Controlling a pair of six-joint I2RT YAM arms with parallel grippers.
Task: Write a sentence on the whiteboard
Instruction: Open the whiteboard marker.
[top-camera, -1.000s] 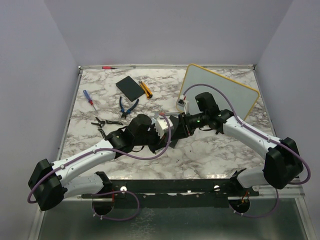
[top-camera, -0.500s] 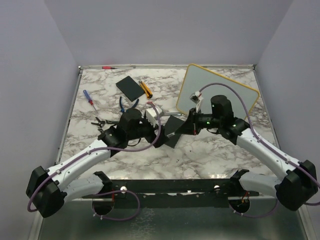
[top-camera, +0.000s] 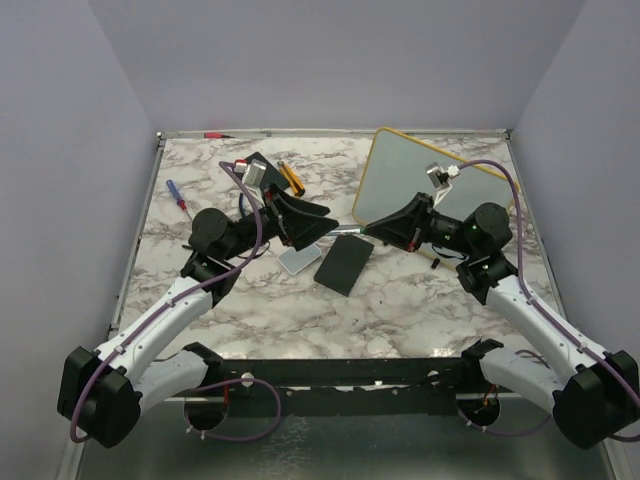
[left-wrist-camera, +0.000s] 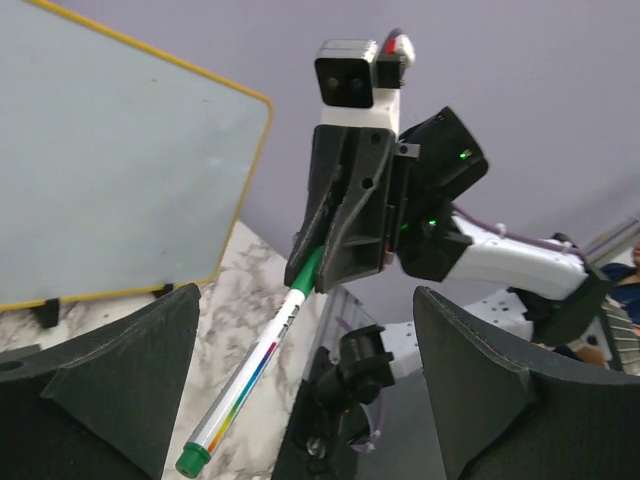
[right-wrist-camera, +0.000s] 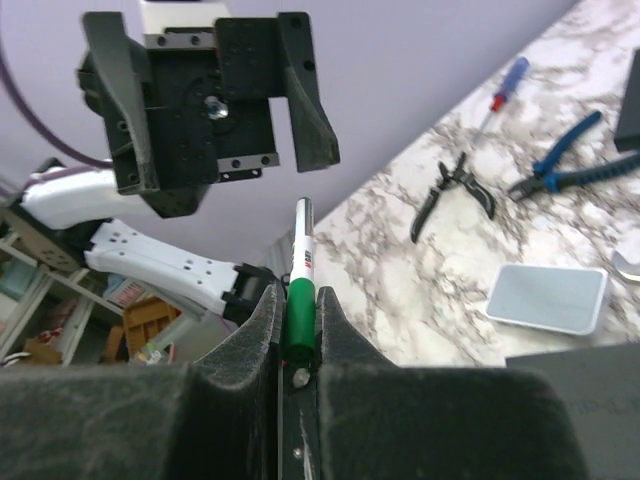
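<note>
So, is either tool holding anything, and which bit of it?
Yes. The right tool is shut on a marker, pinching its green part near one end. The left tool is open and holds nothing.

glossy smooth whiteboard (top-camera: 400, 172) w/ yellow rim, marble-look tabletop (top-camera: 400, 312), shiny plastic marker (left-wrist-camera: 266, 364).

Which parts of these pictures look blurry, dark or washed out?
Top view: soft even light, no glare; the whiteboard reads dull grey. Left wrist view: the marker is sharp, the left fingers are dark and soft-edged. Right wrist view: the right fingers blur up close, and the shelves behind are hazy.
</note>
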